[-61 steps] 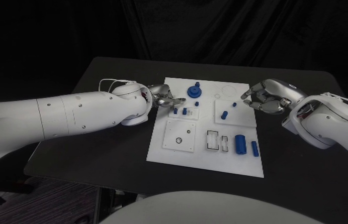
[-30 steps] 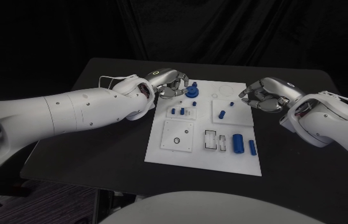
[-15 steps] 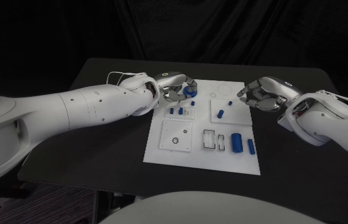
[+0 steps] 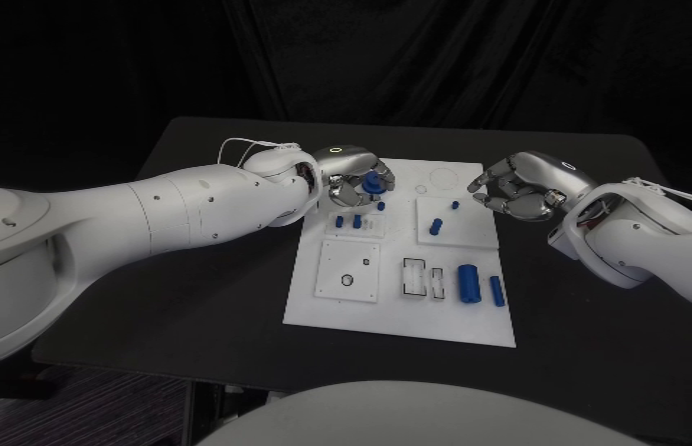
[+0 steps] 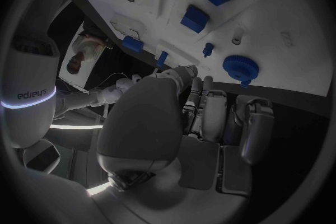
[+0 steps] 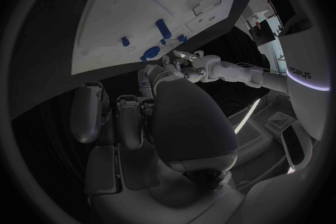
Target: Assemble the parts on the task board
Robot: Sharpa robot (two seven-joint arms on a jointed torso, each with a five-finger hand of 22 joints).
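At the task board's far edge the blue gear was reached by the left hand, fingers curled beside it, contact unclear; being judged light and rigid, its rim should be pinched

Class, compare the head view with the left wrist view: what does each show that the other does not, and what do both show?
Head view alone: the left hand's back over the blue gear, and the two blue cylinders lying near the board's front right.

Left wrist view alone: the left hand's palm side, its fingers curled short of the gear, which is uncovered here.

Both: the white board, the gear, the small blue pegs and both hands.
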